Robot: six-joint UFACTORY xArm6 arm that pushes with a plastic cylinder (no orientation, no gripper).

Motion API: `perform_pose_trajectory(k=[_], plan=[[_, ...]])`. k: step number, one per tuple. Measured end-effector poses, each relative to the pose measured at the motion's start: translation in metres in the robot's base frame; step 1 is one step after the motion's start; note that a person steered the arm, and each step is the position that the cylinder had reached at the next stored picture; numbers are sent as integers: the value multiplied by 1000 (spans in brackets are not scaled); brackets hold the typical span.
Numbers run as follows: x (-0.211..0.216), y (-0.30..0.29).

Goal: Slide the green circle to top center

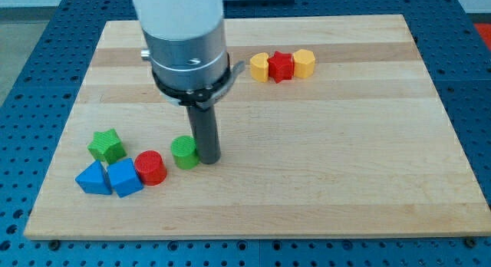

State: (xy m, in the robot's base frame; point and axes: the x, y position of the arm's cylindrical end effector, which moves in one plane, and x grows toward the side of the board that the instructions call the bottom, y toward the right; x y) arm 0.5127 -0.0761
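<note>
The green circle [184, 153], a short green cylinder, stands on the wooden board [345, 144] left of the middle, toward the view's bottom. My tip [209, 159] rests on the board right beside it, touching its right side. The red cylinder [151, 167] stands just left of the green circle with a small gap between them.
A green star [107, 146], a blue triangular block [92, 179] and a blue cube [124, 178] cluster at the view's lower left by the red cylinder. A yellow block [261, 67], a red star [281, 66] and a yellow hexagon [304, 63] sit in a row near the top.
</note>
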Motion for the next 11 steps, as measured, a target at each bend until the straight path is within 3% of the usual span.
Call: perform_pose_trajectory(k=[4,6,9,11], plan=[[-23,-38],[-72,-39],[-77,-180],[-47,-200]])
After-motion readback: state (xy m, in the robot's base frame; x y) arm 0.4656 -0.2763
